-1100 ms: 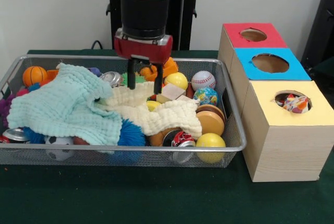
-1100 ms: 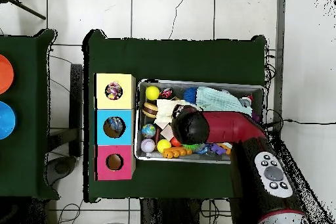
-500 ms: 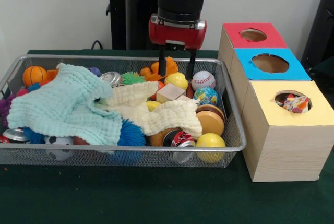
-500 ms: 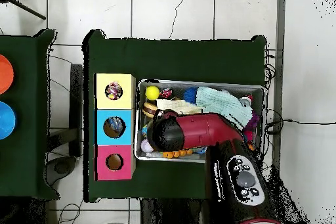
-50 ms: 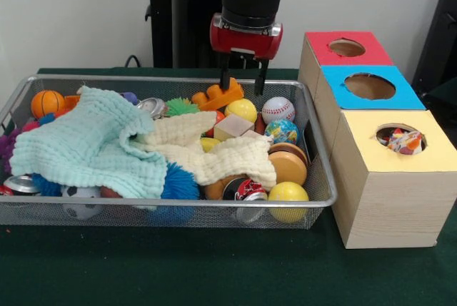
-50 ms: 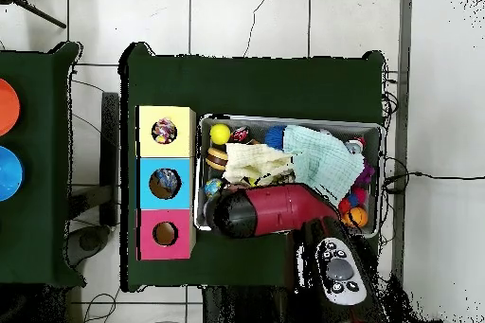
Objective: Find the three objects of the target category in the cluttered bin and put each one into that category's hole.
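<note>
Green-covered worktop [image 5: 214, 270] with a wire bin [image 5: 314, 170] of clutter and three holed boxes.
The hand [image 5: 243, 81], fingers apart and empty, hangs at upper centre above the orange toy [image 5: 218, 97]; the baseball [image 5: 278, 109] lies just right, the yellow box [image 5: 400, 177] at far right.

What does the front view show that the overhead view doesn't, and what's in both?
Only the front view shows the tool, open and empty above the orange toy, plus the baseball; in the overhead view the arm hides that corner of the bin. Only the overhead view shows the tiled floor and a second green table. Both show the mesh bin, mint cloth, cream cloth and the three coloured boxes.
</note>
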Controlling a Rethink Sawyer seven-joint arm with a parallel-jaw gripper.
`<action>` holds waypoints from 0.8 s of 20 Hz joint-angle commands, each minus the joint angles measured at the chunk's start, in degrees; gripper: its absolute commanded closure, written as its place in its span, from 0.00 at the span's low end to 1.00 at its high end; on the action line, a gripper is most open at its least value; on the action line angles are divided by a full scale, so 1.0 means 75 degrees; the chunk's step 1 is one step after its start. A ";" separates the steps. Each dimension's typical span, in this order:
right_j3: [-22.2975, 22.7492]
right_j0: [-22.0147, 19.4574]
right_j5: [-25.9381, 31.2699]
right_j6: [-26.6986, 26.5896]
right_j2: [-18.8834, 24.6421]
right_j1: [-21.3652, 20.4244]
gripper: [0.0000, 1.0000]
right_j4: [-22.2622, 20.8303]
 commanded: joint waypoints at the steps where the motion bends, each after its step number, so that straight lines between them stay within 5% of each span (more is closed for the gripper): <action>1: 0.0543 -0.0212 0.0369 0.0632 -0.0194 0.0313 0.00 0.0188; 16: 0.0359 -0.0711 -0.0201 0.0150 -0.0367 0.0602 0.00 -0.0311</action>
